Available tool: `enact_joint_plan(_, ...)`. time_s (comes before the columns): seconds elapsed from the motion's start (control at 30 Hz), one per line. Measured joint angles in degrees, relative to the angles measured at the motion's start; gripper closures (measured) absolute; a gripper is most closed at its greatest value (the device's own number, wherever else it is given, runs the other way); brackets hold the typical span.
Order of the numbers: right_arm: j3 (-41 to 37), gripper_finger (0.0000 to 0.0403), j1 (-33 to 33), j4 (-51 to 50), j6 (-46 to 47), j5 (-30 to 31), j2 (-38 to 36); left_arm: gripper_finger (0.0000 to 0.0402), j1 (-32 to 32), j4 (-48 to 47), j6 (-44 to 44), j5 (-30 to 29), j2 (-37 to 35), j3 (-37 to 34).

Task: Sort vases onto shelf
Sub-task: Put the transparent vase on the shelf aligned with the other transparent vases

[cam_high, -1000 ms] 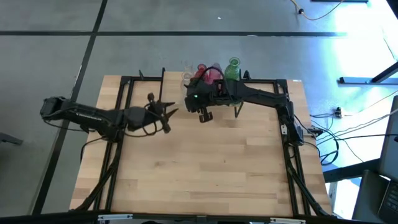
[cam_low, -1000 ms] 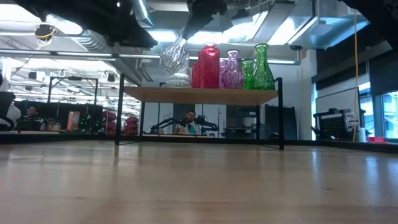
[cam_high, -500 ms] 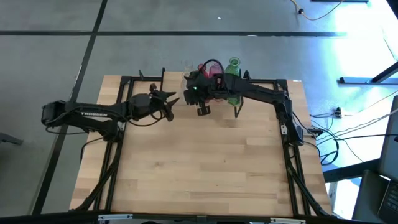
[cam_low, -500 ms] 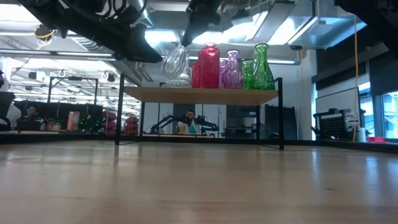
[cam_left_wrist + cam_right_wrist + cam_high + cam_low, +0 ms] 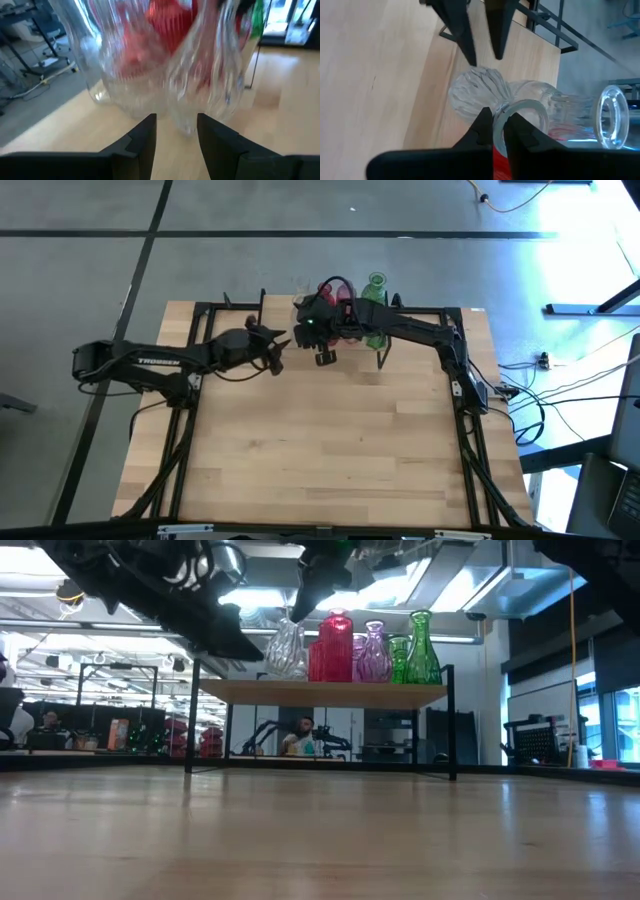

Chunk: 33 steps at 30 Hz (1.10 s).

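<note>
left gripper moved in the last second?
Yes. In the high view the left gripper has travelled away from the table's left side toward the shelf and now sits close to the clear vase that the right gripper holds.

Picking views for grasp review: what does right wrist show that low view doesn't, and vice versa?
Only the right wrist view shows the right gripper pinched on the rim of a clear vase, a second clear vase beside it, and the left gripper open, tips pointing at the held vase's body.

Only the low view shows the shelf as a whole, with the red vase, pink vase and green vases lined up on it.

Both show the held clear vase and both arms near it.
</note>
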Motion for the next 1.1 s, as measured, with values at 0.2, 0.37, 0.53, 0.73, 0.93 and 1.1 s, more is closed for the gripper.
enact_joint_plan(0.2, 0.00, 0.0391, 0.00, 0.04, 0.02, -0.02, 0.19, 0.0266, 0.14, 0.98, 0.00, -0.22, 2.56, -0.04)
enact_joint_plan(0.37, 0.07, 0.0391, 0.00, -0.27, 0.57, 0.14, 0.77, 0.0266, 0.14, 1.11, 0.00, 0.02, 2.84, -0.04)
enact_joint_plan(0.53, 0.15, 0.0391, 0.02, -0.37, 0.52, 0.87, 1.39, 0.0266, 0.14, 1.27, 0.00, -0.01, 2.82, -0.07)
enact_joint_plan(0.73, 0.15, 0.0378, 0.02, -0.37, 0.48, 0.92, 1.51, 0.0266, 0.14, 1.29, 0.00, -0.04, 2.82, -0.07)
enact_joint_plan(0.93, 0.13, 0.0328, 0.02, 0.00, 0.11, 0.46, 1.64, 0.0266, 0.12, 1.30, 0.00, 0.38, 2.82, -0.07)
enact_joint_plan(1.1, 0.09, 0.0300, 0.02, 0.24, 0.00, 0.46, 1.66, 0.0266, 0.12, 1.37, -0.02, 0.41, 2.82, -0.07)
